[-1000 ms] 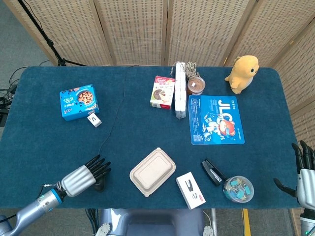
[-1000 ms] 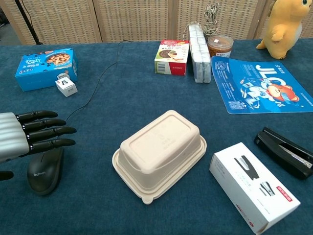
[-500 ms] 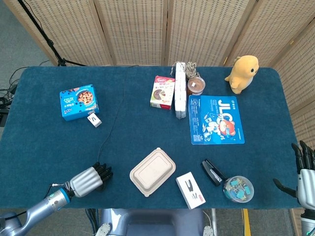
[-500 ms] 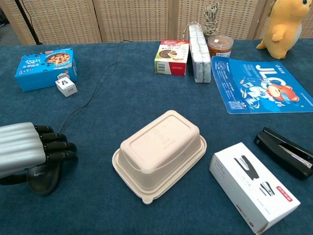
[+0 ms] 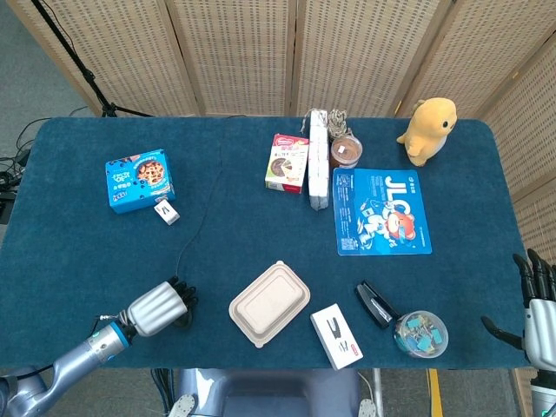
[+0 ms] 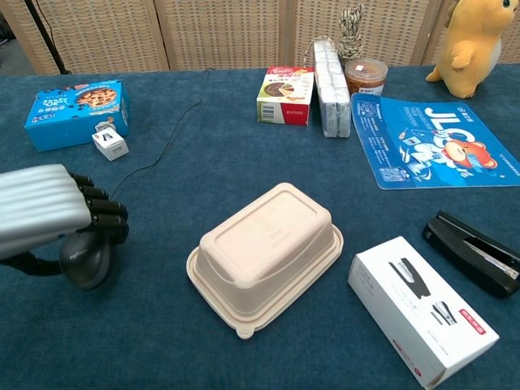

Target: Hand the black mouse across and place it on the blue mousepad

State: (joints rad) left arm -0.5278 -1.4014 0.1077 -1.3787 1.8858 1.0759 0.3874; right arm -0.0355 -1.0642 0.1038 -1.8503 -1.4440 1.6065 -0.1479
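My left hand [image 5: 158,307] [image 6: 50,213] is at the table's front left, its fingers curled down around the black mouse [image 6: 83,261]. The mouse shows below the fingers in the chest view, tilted; in the head view the hand hides most of it. Its thin cable [image 5: 205,201] [image 6: 166,146] runs back across the cloth. The blue mousepad [image 5: 382,211] [image 6: 435,142] lies flat at the far right, well away from the mouse. My right hand [image 5: 539,311] hangs off the table's right front edge with fingers spread and nothing in it.
A beige lidded food box [image 5: 269,303] [image 6: 266,252] sits between mouse and mousepad. Beside it lie a white stapler carton [image 5: 336,335], a black stapler [image 5: 376,303] and a tub of clips [image 5: 420,334]. A blue cookie box [image 5: 139,180], white charger [image 5: 167,212], snack packs [image 5: 288,162] and yellow plush [image 5: 426,130] stand farther back.
The left hand's fingers went from stretched above the mouse to curled around it. The mouse has tipped and shifted slightly toward the table's far side, and the cable moved with it.
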